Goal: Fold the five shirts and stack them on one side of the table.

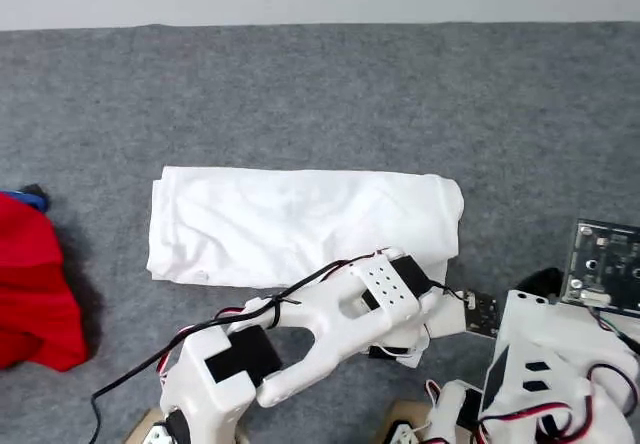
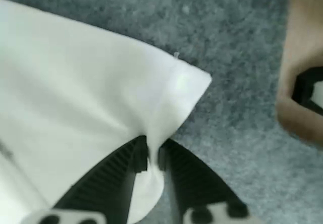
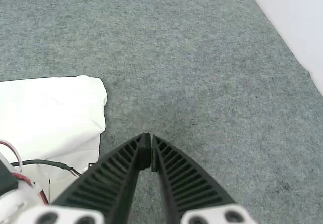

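At the far left edge of the grey felt mat (image 1: 330,94) lies a crumpled red shirt (image 1: 35,284). A small blue scrap (image 1: 30,200) peeks out at its upper edge, too little of it to identify.

Well apart from the red shirt, near the middle of the mat, the white shirt (image 1: 290,224) lies folded into a long flat rectangle, its long sides running left to right.

The left arm (image 1: 340,314) stretches from the near edge across the mat to the shirt's near right corner. In its wrist view, the left gripper (image 2: 153,156) has its black ribbed jaws pinched together on a fold of the white cloth (image 2: 91,93). The corner of the shirt bunches up and narrows into the clamp. A tan block (image 2: 303,72) sits blurred at the side of that view.

The right arm (image 1: 545,364) sits at the near right, beside the shirt's right end and not touching it. The right gripper (image 3: 151,146) has its jaws closed tip to tip with nothing between them. It hangs over bare mat, just to the right of the shirt's rounded right edge (image 3: 55,113).
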